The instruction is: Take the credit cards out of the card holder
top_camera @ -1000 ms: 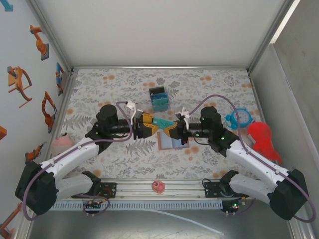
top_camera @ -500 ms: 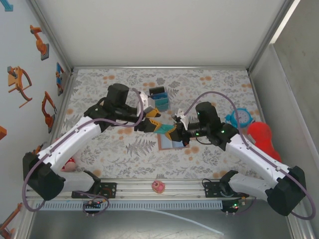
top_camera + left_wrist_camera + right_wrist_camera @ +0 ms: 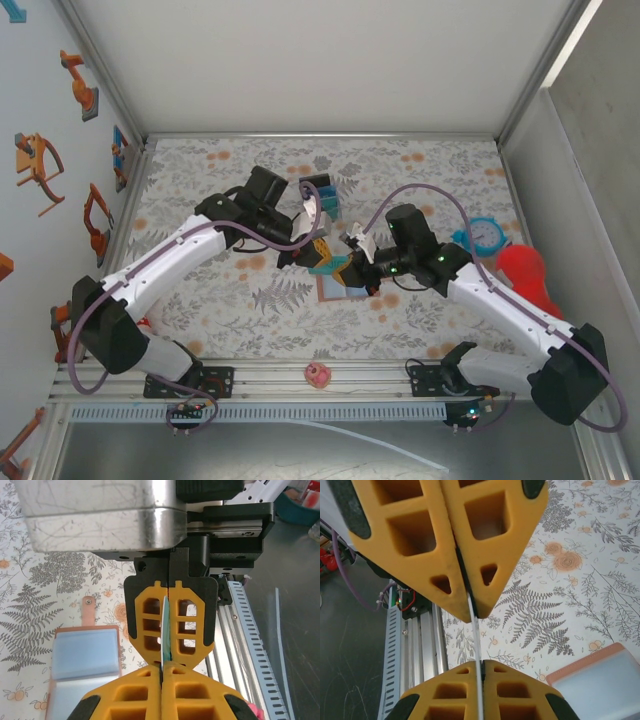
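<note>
A thin pale blue credit card (image 3: 325, 264) hangs in the air between both grippers, above the card holder (image 3: 340, 289). The holder is a tan-brown wallet lying open on the table, its blue-grey pockets (image 3: 85, 655) facing up. My left gripper (image 3: 319, 251) is shut on one end of the card, which shows edge-on (image 3: 165, 630) in the left wrist view. My right gripper (image 3: 346, 267) is shut on the other end. In the right wrist view the card's edge (image 3: 476, 632) runs from my right gripper (image 3: 481, 665) up into the left one's yellow fingers (image 3: 435, 540). A corner of the holder (image 3: 600, 680) lies below.
A small black box (image 3: 320, 197) with blue and teal contents stands just behind the grippers. A blue clock-like object (image 3: 485, 235) and a red object (image 3: 528, 282) lie at the right. A pink ball (image 3: 318, 375) sits on the near rail (image 3: 320, 378).
My left arm shifted slightly right to the card that the right gripper holds, and its jaws closed on it. The right gripper moved slightly down, still holding the card.
</note>
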